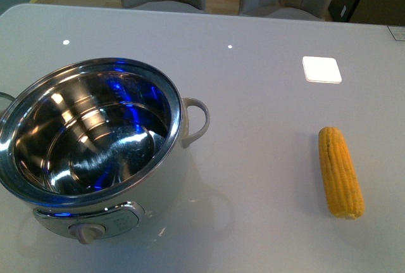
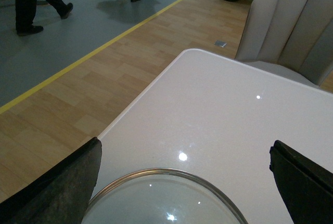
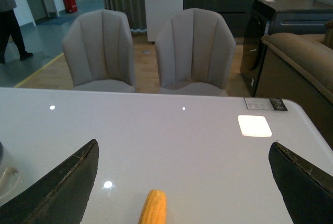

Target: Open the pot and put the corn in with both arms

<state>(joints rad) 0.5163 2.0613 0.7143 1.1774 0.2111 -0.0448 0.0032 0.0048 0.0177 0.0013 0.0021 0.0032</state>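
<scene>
The pot (image 1: 176, 109) stands uncovered at the front left of the white table (image 1: 253, 95), its shiny steel inside bare, its knob panel (image 1: 88, 227) facing me. The corn (image 1: 340, 171) lies flat at the front right, well apart from the pot. Neither arm shows in the front view. My left gripper (image 2: 184, 147) is open above a round glass lid with a steel rim (image 2: 166, 173), which lies on the table near its corner. My right gripper (image 3: 184, 146) is open, and the tip of the corn (image 3: 153, 207) shows low between its fingers.
Two grey chairs (image 3: 101, 47) stand behind the table's far edge. A bright white square (image 1: 321, 69) sits on the table at the back right, and a small label (image 3: 265, 104) near the far right corner. A sofa (image 3: 304, 60) stands beyond the right edge.
</scene>
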